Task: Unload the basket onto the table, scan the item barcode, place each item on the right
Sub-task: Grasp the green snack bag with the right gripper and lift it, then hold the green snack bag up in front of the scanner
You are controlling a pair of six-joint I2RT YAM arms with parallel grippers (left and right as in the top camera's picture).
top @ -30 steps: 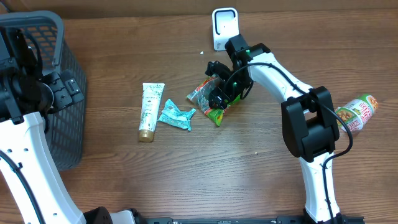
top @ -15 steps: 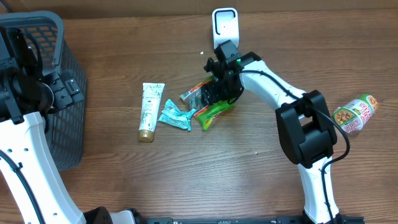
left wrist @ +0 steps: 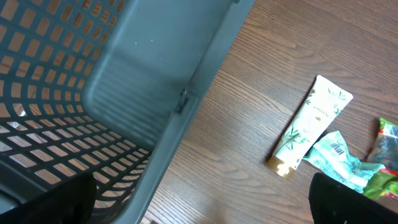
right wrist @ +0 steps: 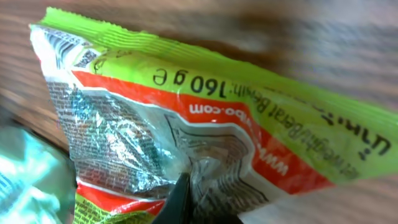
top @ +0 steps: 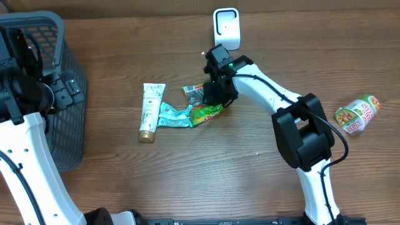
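Just near of the scanner, mid-table: pinched in the fully closed right gripper, a crinkly snack packet. May slip or tear on lifting, with only thin film gripped.

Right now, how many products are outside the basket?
4: tube left of centre, teal packet beside it, green bag in the right gripper, canister far right. Others may be hidden.

White links, black joints.
Right arm carries a black cable and green light; left arm matches; right gripper black.
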